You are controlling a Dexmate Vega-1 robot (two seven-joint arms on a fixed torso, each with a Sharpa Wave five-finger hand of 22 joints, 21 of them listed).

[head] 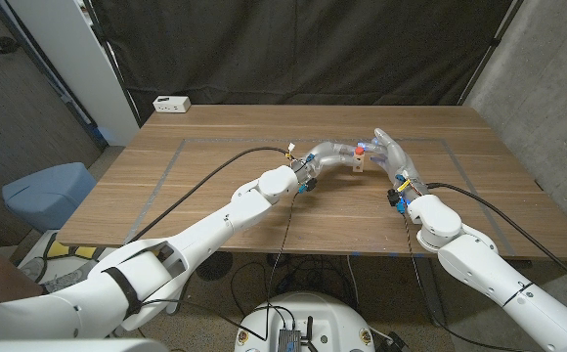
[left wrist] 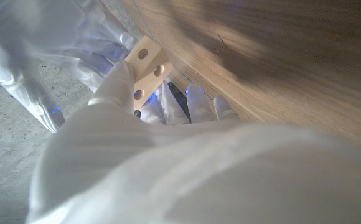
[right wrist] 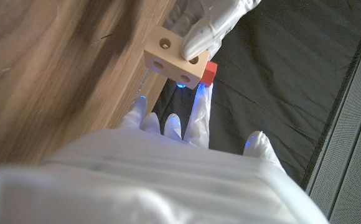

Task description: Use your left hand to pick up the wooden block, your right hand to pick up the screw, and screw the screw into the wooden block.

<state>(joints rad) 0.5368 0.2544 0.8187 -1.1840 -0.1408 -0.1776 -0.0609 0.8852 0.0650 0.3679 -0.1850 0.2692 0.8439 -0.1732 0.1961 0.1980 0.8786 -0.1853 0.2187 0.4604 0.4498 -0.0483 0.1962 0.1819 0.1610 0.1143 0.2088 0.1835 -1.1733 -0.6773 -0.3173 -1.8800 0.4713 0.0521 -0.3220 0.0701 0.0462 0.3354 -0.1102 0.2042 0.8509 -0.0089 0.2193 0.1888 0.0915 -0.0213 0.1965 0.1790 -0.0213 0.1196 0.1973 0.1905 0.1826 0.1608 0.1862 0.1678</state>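
Over the table [head: 215, 186], nearer the robot than the white box [head: 171, 104] at the far edge, the left hand [head: 325, 156] grips the wooden block [head: 360, 161], holed face outward. Right hand [head: 391, 156] is just beside it, part open, a fingertip at the red-headed screw [head: 359, 152] against the block; nothing between them.

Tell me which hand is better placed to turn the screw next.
Probably the right. The left hand already holds the wooden block above the table, while the right hand has its fingers at the red screw at the block's side.
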